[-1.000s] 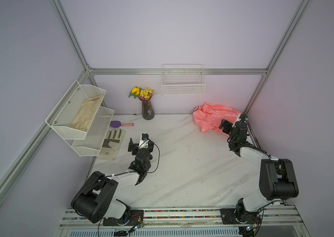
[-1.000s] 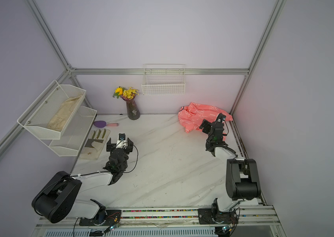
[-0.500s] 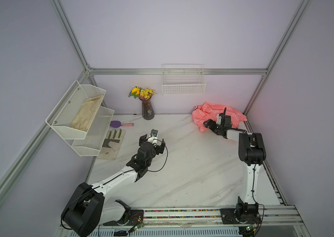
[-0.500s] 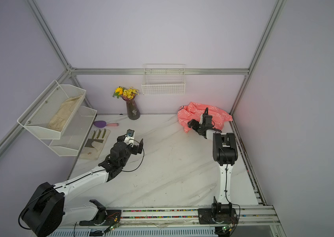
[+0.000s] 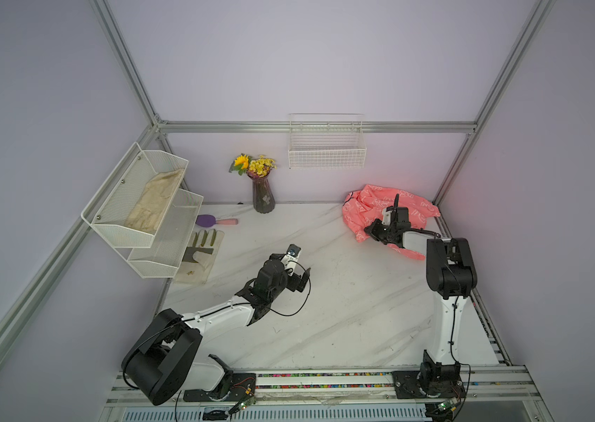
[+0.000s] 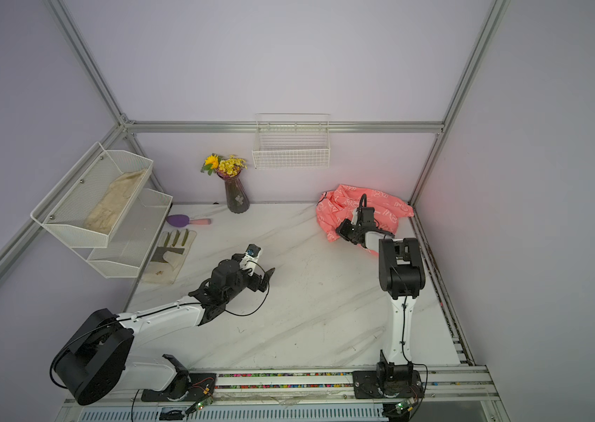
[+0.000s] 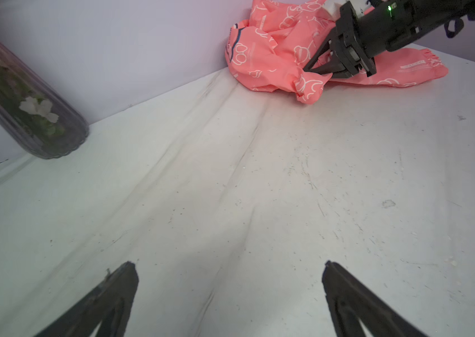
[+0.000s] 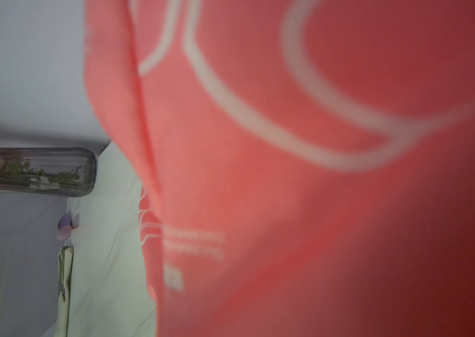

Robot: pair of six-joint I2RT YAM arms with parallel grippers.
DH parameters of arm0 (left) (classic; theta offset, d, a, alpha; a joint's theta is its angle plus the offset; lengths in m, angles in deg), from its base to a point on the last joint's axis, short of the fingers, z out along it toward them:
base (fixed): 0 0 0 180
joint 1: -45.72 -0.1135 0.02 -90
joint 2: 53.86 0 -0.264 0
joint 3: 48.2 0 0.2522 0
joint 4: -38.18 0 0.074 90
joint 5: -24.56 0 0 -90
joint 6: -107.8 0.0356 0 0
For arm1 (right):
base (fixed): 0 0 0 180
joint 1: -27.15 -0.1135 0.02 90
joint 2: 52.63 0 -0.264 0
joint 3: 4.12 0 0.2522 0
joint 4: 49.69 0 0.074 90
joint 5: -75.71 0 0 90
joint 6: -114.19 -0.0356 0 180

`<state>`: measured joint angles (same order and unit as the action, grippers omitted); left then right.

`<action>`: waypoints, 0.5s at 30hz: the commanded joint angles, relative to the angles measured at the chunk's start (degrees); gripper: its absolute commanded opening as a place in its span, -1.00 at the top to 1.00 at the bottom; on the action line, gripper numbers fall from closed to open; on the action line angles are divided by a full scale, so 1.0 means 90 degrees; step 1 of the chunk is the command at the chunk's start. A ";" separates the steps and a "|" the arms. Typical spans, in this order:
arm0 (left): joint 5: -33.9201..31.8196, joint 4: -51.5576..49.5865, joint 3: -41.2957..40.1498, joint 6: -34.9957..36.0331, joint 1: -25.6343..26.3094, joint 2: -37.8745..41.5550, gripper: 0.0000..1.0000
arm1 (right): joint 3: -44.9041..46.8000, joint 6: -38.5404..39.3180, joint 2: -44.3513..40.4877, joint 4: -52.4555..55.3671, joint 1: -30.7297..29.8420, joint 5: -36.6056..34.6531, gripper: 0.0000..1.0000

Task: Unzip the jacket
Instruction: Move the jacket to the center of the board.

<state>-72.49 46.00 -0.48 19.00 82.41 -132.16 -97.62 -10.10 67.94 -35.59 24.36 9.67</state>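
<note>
That jacket (image 5: 366,205) looks thin, light and floppy; right gripper (image 7: 310,69) pinches a loose fold, left gripper (image 7: 230,272) gapes empty, and I'd grab near the hidden zipper.

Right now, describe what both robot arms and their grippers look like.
Both arms have white links and bulky black joints. The left arm carries a looping black cable; the right arm has one along its link. The left gripper has dark, tapered fingers. The right gripper is black with a small green light.
</note>
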 commanded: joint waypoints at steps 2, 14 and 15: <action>-0.0164 0.0671 -0.0092 0.0290 0.0686 0.0086 -0.99 | 0.1074 -0.0103 -0.1743 0.0862 -0.0825 -0.0241 1.00; -0.1089 0.0486 -0.2034 -0.0362 0.2333 0.3233 -0.99 | 0.1200 -0.0463 -0.4329 0.2813 -0.3631 -0.1914 1.00; -0.1174 0.0358 -0.2149 -0.0445 0.2399 0.3555 -0.99 | 0.1057 -0.0449 -0.4354 0.2879 -0.3672 -0.1950 1.00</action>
<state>-80.53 49.33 -16.54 18.82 102.98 -105.93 -83.50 -14.25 31.03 -14.36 -8.49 -2.00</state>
